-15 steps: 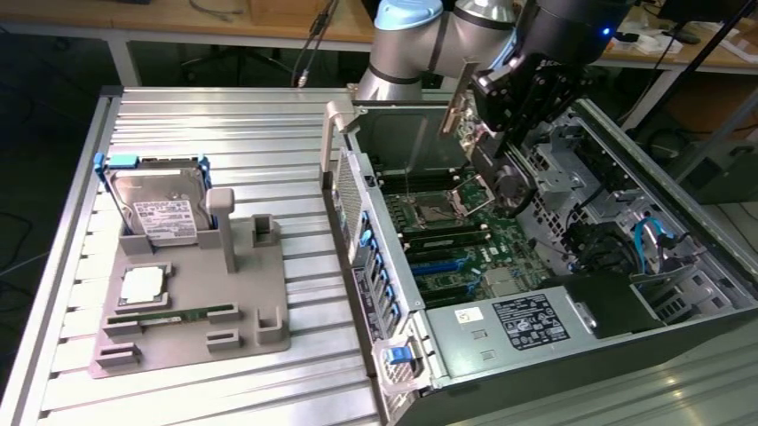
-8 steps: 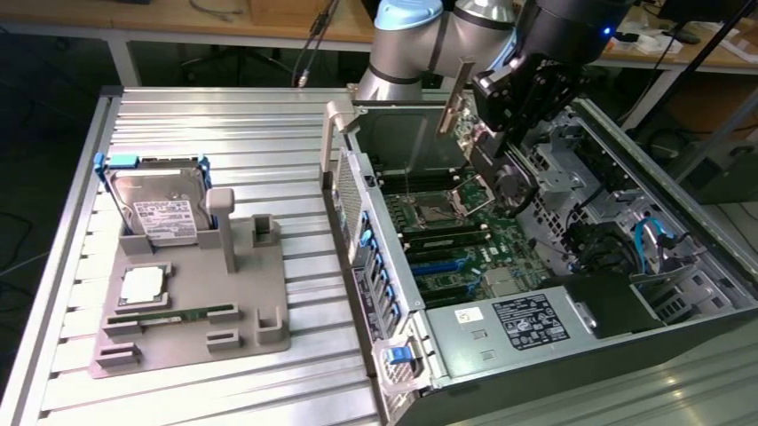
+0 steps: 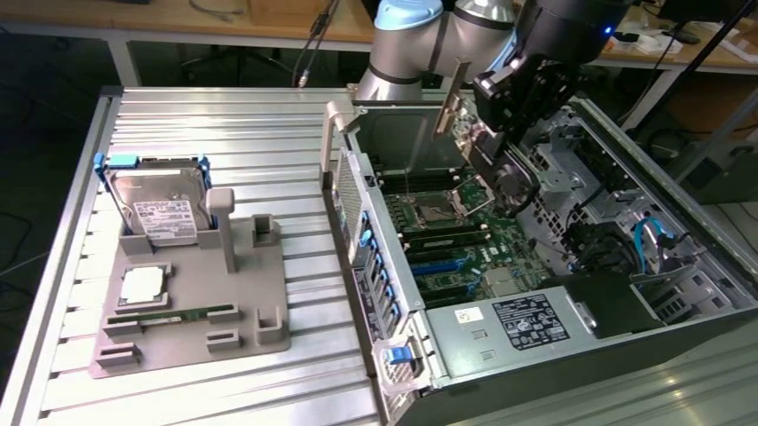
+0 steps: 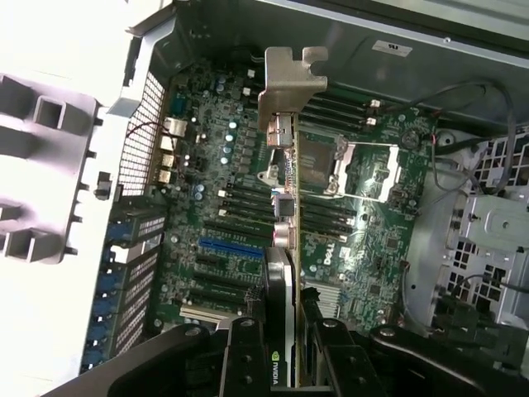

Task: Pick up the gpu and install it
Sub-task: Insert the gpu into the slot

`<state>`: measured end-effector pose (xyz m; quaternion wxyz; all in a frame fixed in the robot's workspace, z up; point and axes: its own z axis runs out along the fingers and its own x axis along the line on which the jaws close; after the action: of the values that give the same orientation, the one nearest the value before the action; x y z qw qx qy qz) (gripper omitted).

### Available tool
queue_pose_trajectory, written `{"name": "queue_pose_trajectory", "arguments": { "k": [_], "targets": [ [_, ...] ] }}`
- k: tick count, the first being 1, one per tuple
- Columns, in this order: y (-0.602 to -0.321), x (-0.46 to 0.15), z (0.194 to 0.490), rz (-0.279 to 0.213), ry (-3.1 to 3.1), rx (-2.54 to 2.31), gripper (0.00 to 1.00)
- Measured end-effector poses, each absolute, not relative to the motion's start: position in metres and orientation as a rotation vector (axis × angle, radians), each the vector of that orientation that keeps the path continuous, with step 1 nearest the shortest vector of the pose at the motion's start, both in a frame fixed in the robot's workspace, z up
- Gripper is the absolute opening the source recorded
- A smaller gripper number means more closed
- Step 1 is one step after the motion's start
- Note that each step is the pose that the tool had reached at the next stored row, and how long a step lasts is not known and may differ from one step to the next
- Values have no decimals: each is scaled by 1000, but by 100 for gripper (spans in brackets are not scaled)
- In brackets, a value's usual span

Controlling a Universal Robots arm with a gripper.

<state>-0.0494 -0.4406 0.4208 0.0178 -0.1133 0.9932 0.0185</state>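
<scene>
On ribbed metal desk (image 3: 213, 115): one open computer case (image 3: 382, 284), one gray tray (image 3: 255, 284). Two fingers (image 4: 244, 356) clamped on one gpu (image 4: 283, 165), edge-on over motherboard (image 3: 456, 244), apparently unseated. On tray: one hard drive (image 3: 160, 209), one memory stick (image 3: 177, 315), probably one processor (image 3: 142, 284).

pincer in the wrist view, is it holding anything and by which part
The pincer grips the gpu by its flat faces, toward the end opposite its silver bracket, over the motherboard.

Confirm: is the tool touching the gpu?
Touching. The wrist view shows the tool clamped on the gpu, with the card's edge squeezed between the jaws.
</scene>
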Motion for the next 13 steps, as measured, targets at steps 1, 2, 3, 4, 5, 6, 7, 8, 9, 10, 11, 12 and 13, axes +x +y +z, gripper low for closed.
{"name": "queue_pose_trajectory", "arguments": {
  "k": [1, 2, 3, 4, 5, 6, 7, 8, 9, 10, 11, 12, 13],
  "targets": [
    [-440, -49, 421, 58, 3084, -364, 27],
    [-440, -49, 421, 58, 3083, -378, 27],
    [-440, -50, 421, 58, 3081, -395, 27],
    [-440, -50, 421, 59, 3079, -409, 27],
    [-440, -49, 421, 59, 3077, -425, 27],
    [-439, -50, 421, 59, 3075, -439, 27],
    [-439, -50, 421, 59, 3073, -454, 27],
    [-439, -50, 421, 60, 3072, -467, 27],
    [-439, -50, 421, 60, 3070, -481, 27],
    [-439, -50, 421, 60, 3068, -495, 27],
    [-439, -50, 421, 60, 3065, -511, 27],
    [-439, -50, 421, 60, 3063, -528, 27],
    [-438, -50, 421, 61, 3060, -544, 27]
  ]
}}
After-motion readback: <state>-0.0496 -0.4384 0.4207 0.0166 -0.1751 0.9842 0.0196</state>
